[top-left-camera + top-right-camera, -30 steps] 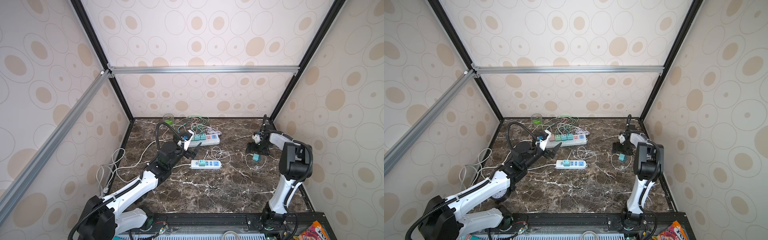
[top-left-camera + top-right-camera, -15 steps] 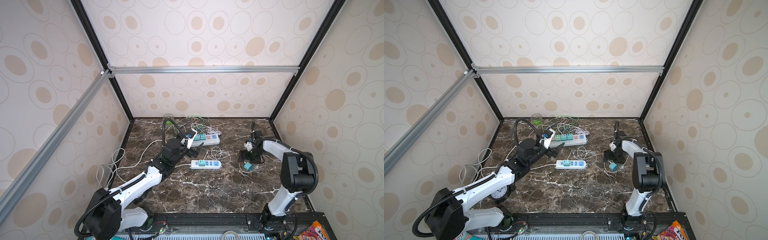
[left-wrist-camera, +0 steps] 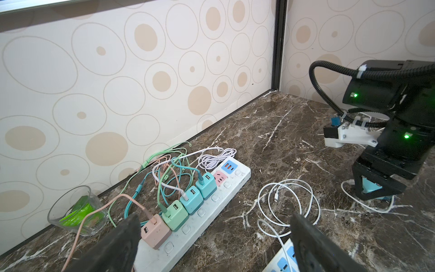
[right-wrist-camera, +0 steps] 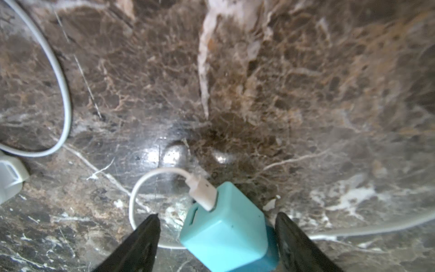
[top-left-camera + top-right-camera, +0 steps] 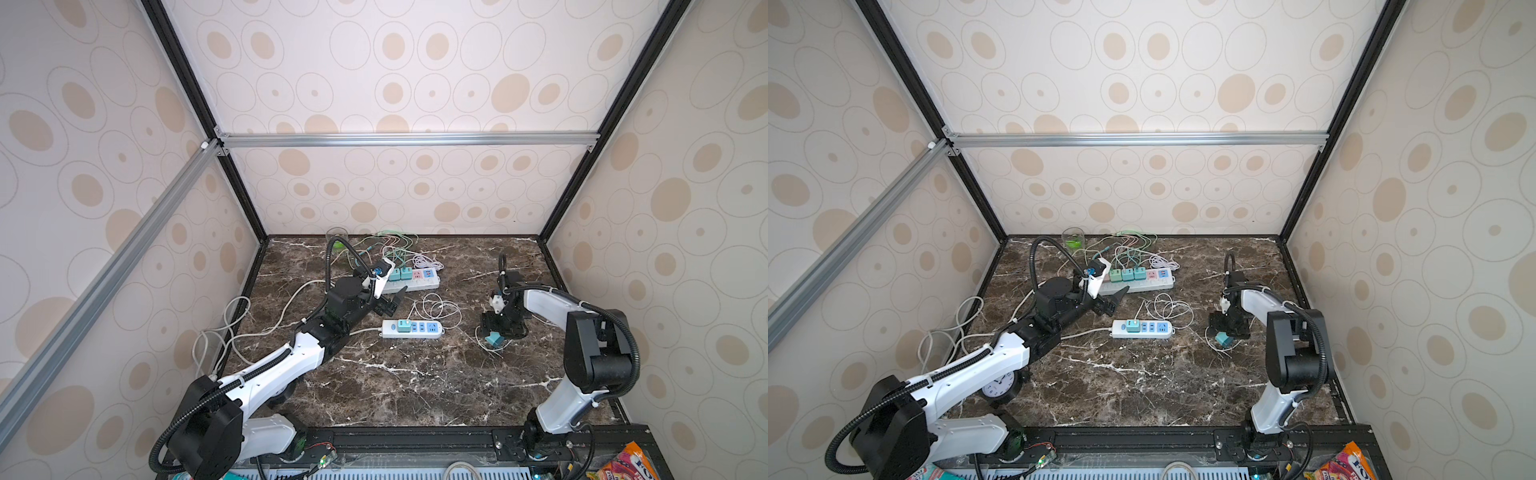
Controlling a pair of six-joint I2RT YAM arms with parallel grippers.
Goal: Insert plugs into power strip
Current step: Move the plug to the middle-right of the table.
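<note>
Loosely, the right claw [image 4: 217, 214] straddles a smooth teal cube plug [image 4: 230, 233] on glossy veined marble [image 4: 259, 82], not yet pinching; left claw [image 3: 214, 215] gapes empty

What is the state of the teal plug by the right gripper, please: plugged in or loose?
Loose: the teal plug lies on the bare table between the right gripper's open jaws, white cable attached.

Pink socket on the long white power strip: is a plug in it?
No, the pink socket shows bare slots beside the teal cube charger on the long white power strip.
</note>
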